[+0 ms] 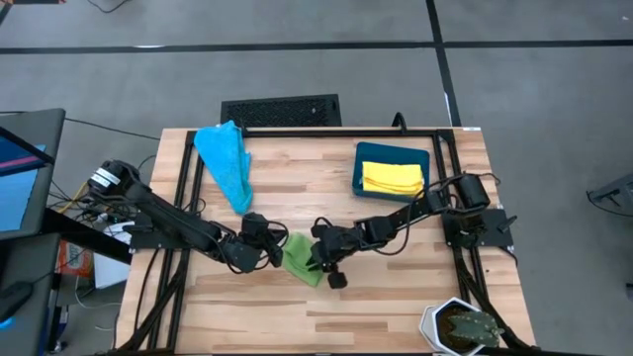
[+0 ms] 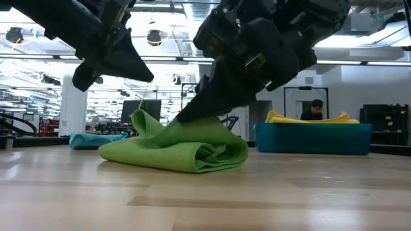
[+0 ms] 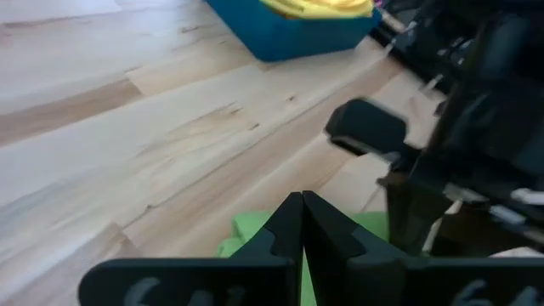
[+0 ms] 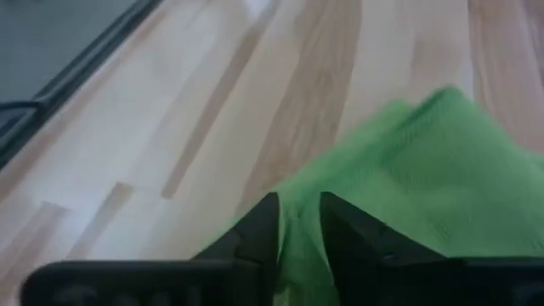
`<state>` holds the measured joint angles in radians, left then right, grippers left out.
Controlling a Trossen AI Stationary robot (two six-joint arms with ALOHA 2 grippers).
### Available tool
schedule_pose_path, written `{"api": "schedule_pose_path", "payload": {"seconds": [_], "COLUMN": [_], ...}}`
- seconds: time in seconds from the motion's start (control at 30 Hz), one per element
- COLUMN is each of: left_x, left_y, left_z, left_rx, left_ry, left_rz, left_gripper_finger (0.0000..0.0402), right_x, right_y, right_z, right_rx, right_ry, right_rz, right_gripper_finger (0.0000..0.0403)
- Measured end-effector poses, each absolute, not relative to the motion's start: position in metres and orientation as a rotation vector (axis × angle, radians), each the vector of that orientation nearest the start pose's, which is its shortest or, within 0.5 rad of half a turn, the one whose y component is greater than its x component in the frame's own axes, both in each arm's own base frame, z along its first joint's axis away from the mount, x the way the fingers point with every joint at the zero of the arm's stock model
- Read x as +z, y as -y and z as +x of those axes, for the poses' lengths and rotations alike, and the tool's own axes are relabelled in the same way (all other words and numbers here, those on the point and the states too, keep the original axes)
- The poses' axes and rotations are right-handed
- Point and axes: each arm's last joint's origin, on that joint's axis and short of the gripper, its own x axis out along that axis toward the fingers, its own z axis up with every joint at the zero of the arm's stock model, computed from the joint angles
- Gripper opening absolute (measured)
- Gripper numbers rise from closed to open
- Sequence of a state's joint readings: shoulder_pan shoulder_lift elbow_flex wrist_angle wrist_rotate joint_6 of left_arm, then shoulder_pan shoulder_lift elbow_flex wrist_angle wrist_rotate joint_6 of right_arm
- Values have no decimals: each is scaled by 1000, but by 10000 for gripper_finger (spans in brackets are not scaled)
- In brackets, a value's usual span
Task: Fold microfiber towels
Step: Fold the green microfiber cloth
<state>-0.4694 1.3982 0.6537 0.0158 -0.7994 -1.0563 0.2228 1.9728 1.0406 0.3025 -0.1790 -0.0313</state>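
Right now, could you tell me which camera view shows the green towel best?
The low view: the green towel lies there whole, side on, its stacked folds plain. The high view shows it only partly, between the left gripper and the right gripper. The wrist views catch close scraps of it.

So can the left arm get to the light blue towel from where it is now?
Probably yes. The light blue towel lies in the open on the table's left side, apart from the green towel where the left end effector sits shut. Only bare wood lies between.
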Motion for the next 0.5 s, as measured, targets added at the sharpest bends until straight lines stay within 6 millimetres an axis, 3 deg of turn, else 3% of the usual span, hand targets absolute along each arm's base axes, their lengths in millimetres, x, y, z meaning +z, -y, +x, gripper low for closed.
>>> {"api": "schedule_pose_path", "payload": {"seconds": [0.23, 0.43, 0.5], "left_x": [178, 184, 182], "left_y": [103, 98, 93], "left_z": [250, 258, 262], "left_rx": [547, 496, 460], "left_ry": [-335, -317, -350], "left_rz": [-585, -536, -523], "left_gripper_finger": [0, 0, 0], "right_x": [137, 195, 200], "right_y": [-93, -74, -65], "right_z": [386, 369, 356], "right_rx": [400, 282, 155], "right_ry": [-621, -561, -594], "right_rz": [-44, 28, 11], "right_gripper_finger": [169, 182, 176]}}
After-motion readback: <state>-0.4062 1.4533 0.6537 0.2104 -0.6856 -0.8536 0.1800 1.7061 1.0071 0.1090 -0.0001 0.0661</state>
